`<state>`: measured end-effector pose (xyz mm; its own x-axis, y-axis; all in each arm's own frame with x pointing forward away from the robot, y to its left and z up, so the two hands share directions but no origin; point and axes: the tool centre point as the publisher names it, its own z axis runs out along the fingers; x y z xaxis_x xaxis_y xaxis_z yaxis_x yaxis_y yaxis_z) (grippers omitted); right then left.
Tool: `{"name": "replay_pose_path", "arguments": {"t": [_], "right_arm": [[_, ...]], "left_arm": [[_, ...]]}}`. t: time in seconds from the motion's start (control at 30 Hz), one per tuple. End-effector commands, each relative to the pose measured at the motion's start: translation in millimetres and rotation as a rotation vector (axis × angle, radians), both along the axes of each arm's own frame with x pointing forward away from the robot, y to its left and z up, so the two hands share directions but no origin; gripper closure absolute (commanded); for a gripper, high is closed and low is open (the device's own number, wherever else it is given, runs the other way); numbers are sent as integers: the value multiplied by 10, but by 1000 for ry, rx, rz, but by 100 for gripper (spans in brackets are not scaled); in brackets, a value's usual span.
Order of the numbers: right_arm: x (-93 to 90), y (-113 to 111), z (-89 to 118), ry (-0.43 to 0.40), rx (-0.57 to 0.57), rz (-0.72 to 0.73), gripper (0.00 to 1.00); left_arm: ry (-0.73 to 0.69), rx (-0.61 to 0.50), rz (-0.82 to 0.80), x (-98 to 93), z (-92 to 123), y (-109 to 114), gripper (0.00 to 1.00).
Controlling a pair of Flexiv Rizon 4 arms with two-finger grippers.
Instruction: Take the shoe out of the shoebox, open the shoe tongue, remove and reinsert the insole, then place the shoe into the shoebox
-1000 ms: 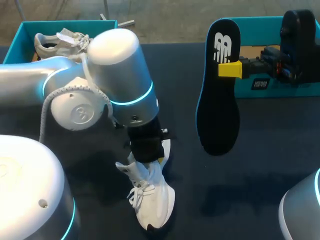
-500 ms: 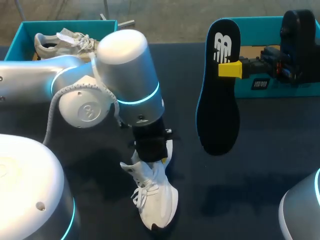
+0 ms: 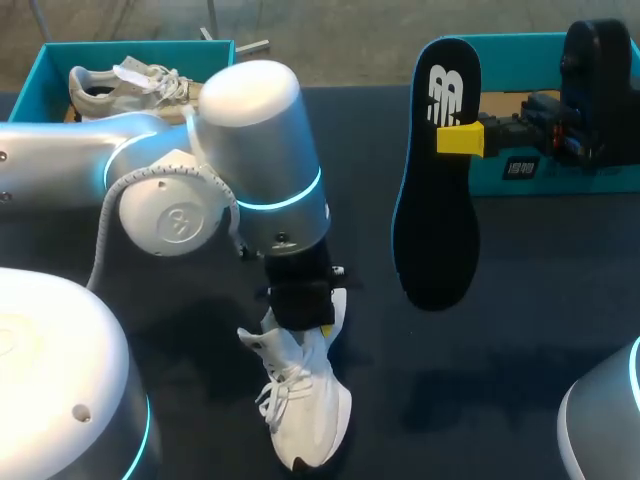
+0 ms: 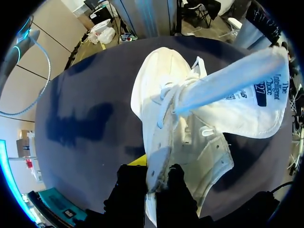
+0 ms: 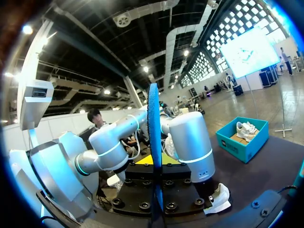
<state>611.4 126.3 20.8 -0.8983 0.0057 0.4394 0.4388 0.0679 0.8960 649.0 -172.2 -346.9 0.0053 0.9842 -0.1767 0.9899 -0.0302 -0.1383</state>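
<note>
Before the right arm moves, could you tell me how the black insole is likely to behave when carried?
The insole hangs flat from the right gripper pinching near one end, so it is probably fairly stiff and light. Edge-on in the right wrist view it looks thin, so it may flex when pushed into the white shoe.

Our left arm (image 3: 250, 150) is silver, with fat round joints, glowing cyan rings and a grey cable (image 3: 100, 255) looped along it. Our right gripper (image 3: 452, 138) is black, its base plate studded with screws, both tips yellow.
</note>
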Motion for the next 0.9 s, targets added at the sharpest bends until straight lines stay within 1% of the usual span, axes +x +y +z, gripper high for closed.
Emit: {"name": "replay_pose_path", "arguments": {"t": [0.03, 0.17, 0.4, 0.63, 0.9], "right_arm": [[25, 29, -6, 2, -2, 2, 100], [25, 29, -6, 2, -2, 2, 100], [25, 29, -6, 2, -2, 2, 100], [25, 29, -6, 2, -2, 2, 100], [25, 29, -6, 2, -2, 2, 100]], "left_arm": [[16, 6, -4, -5, -73, -72, 100], [32, 17, -8, -11, -171, -121, 100], [45, 32, -3, -9, -275, -161, 100], [24, 31, -34, -38, -309, -213, 100], [14, 16, -52, -49, -299, -243, 100]]}}
